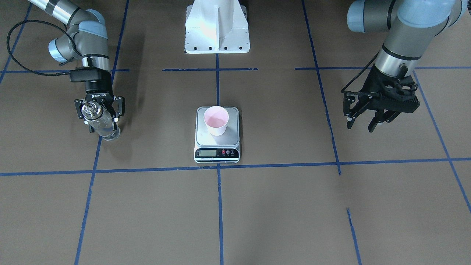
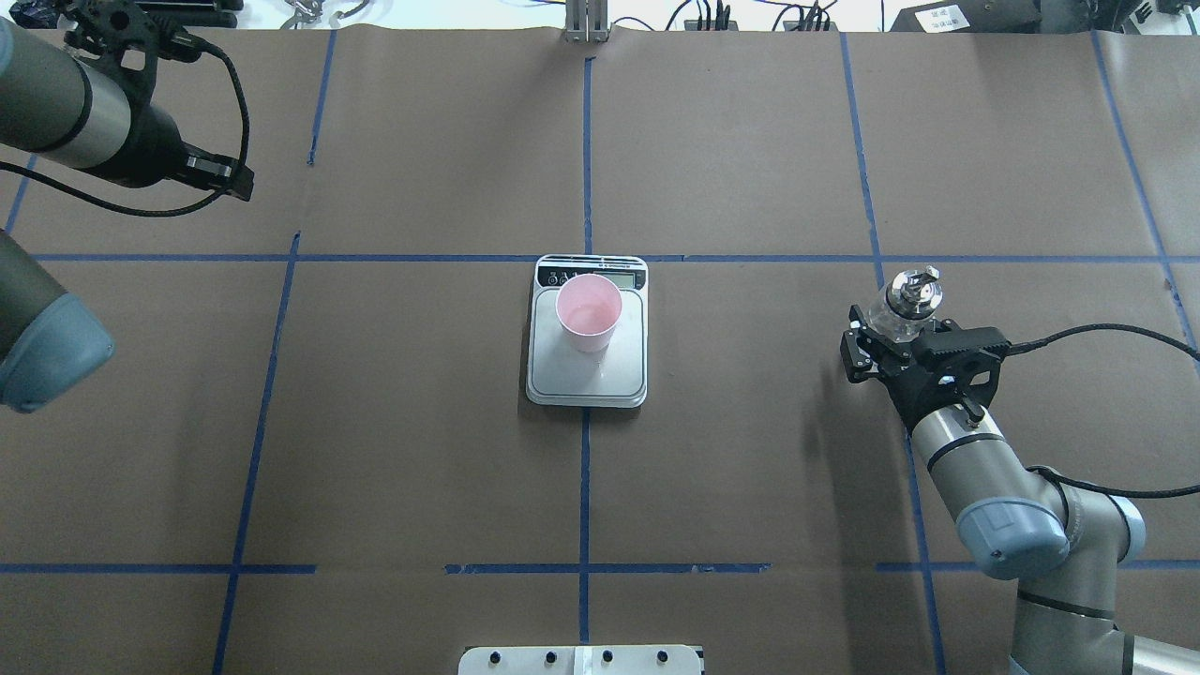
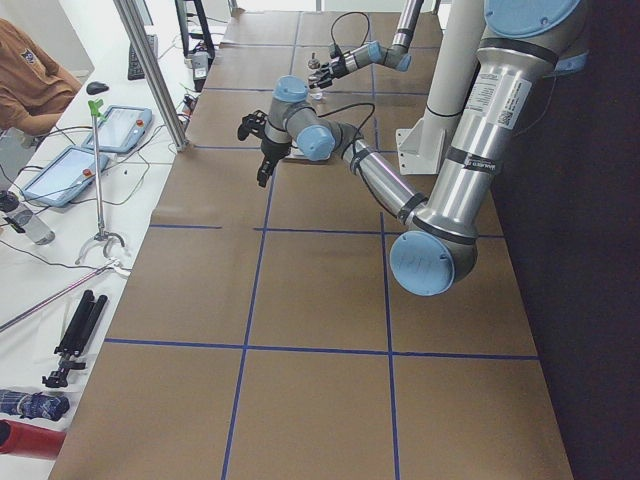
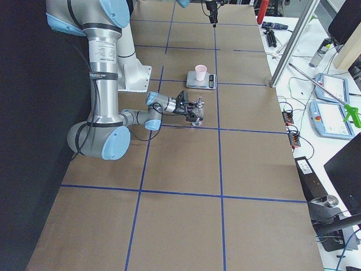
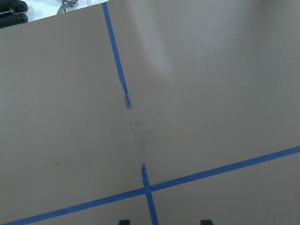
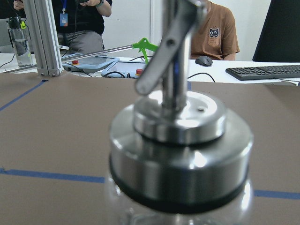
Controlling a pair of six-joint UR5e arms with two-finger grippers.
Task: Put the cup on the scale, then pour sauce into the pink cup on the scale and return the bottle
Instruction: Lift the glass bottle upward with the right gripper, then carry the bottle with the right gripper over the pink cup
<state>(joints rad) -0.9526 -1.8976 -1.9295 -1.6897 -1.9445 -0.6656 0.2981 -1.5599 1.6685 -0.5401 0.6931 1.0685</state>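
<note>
the small pale pink paper cup stands upright inside the edges of the flat silver square scale in the middle of the brown table, well apart from the right gripper, closed around the small clear glass bottle, and the left gripper, spread open and holding nothing.

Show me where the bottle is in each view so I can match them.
Front-facing: bottle left of the scale.
Overhead: bottle right of the scale.
Exterior left: bottle tiny, top centre.
Exterior right: bottle centre, below the scale.
Left wrist: not in view.
Right wrist: bottle fills the frame, close up.
Shared landmark: the scale.
</note>
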